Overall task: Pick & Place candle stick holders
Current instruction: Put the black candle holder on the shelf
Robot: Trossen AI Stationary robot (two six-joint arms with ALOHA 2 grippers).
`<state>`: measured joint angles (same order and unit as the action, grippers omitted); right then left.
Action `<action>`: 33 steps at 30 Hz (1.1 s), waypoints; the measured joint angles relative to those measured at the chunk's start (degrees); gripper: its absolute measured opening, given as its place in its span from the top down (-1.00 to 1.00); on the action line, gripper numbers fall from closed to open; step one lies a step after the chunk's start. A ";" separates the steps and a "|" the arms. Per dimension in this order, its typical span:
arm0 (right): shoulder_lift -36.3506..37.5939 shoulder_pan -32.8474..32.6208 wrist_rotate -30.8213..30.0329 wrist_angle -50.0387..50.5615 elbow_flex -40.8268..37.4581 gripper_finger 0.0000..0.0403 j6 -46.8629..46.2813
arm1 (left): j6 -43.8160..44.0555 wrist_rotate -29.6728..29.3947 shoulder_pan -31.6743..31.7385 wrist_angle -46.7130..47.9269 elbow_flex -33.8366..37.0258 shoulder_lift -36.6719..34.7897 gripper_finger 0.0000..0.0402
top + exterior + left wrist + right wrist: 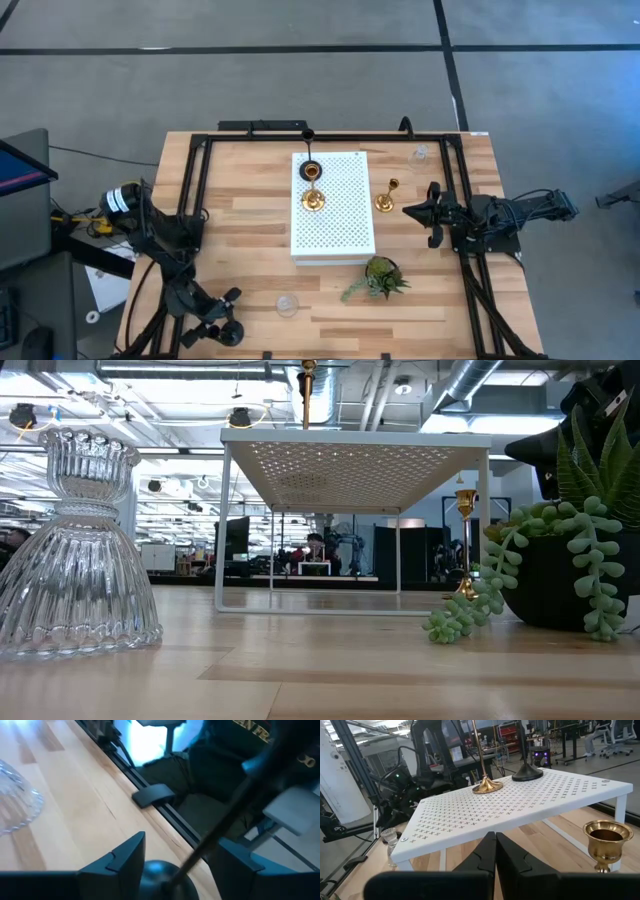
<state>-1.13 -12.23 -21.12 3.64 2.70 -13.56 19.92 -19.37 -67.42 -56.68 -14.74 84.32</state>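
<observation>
Our left gripper (180,847) sits at the table (250,215) corner, jaws spread around the stem of a black candle stick holder (160,872), seemingly not yet pinching; its stem slants away past the table edge. Right gripper (425,212) waits clenched, empty

Both arms are built of matte black links and joints, with black cables looping along them. The left arm (165,240) carries near its base a silver-white cylindrical part beside yellow and orange wiring, and the left gripper (175,870) shows 2 flat, angular black fingers (125,857) with stepped inner edges. The right arm (500,215) is black throughout, and the right gripper (495,851) ends in 2 tapering black fingers with small notches along their inner edges.
</observation>
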 joint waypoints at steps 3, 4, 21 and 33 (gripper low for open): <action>0.01 0.01 0.00 0.00 0.00 1.00 0.00 | 0.02 -0.42 -0.01 -0.01 -0.05 0.02 0.16; 0.00 0.01 0.01 0.00 0.00 1.00 0.00 | 0.09 -0.42 -0.02 -0.02 -0.05 0.02 0.22; 0.01 0.01 0.04 0.00 0.00 1.00 0.02 | 5.38 -3.64 -0.02 -0.90 -0.09 -0.62 0.92; 0.01 0.01 0.04 0.00 0.00 1.00 0.02 | 4.27 -12.89 -0.02 -1.21 -0.82 -13.02 0.95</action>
<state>-1.12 -12.22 -21.08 3.64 2.70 -13.54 24.19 -32.26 -67.44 -57.90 -15.56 71.30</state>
